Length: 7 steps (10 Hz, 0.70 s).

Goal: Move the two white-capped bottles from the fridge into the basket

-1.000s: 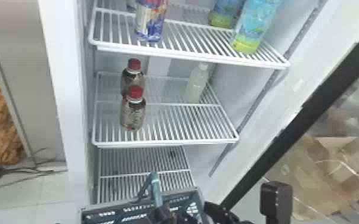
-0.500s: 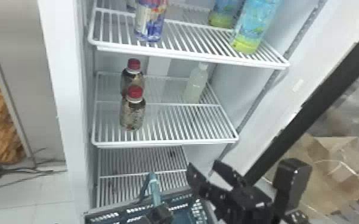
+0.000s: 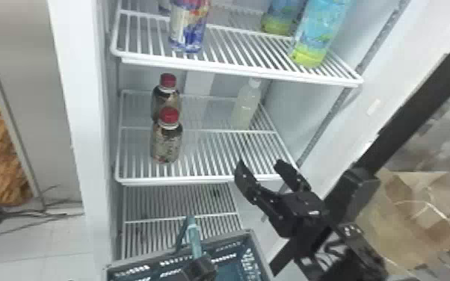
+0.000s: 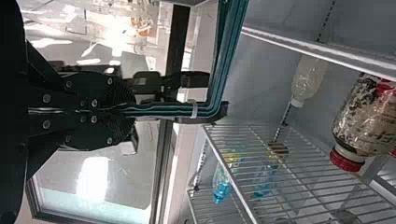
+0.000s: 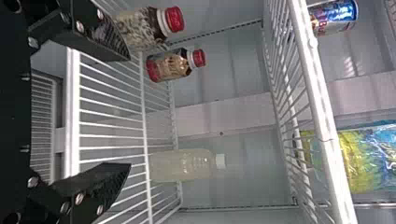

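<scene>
The fridge is the largest item; its middle shelf serves as reference. The upper shelf overhangs it. The basket sits below and in front of it, its handle raised. A paper bag lies to the right. Above it stand two blue-and-green bottles and, to the left, a can.

On the shelf itself, one white-capped bottle stands upright toward the right rear. Two red-capped bottles occupy the left side, one behind the other.

The right claw is open and empty at the shelf's front edge, right part. The left claw, below it, is closed on the handle.

The right wrist view adds a gap between the white cap and the upper shelf, which the head view obscures. The left wrist view adds the handle's bend, beyond the left claw.
</scene>
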{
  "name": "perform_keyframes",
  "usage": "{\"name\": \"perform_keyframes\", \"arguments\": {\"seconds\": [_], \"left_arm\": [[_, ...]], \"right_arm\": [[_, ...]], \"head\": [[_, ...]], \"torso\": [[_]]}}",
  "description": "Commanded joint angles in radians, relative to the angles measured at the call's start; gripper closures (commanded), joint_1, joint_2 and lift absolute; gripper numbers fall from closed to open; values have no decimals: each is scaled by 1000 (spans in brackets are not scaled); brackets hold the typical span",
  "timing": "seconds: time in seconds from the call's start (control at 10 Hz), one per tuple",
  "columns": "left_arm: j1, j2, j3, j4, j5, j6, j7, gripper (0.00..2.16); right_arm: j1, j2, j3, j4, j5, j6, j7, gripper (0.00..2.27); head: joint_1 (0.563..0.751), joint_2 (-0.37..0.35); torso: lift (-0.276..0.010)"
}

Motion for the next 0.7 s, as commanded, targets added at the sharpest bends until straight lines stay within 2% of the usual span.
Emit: {"name": "perform_keyframes", "arguments": {"seconds": [0.0, 0.3, 0.6], "left_arm": [[-1, 0, 0, 0, 1, 1, 0, 1119], [-1, -1, -2, 0, 1, 1, 0, 1119], [-1, -1, -4, 0, 1, 1, 0, 1119]], "right_arm": [[-69, -4, 9, 91, 10, -53, 0, 91], [-202, -1, 41, 300, 48, -176, 0, 68], [-300, -2, 39, 437, 84, -250, -8, 65]], "head": [[695, -350], [695, -350], [695, -350]], "torso": [[-260], [-260], [-260]]}}
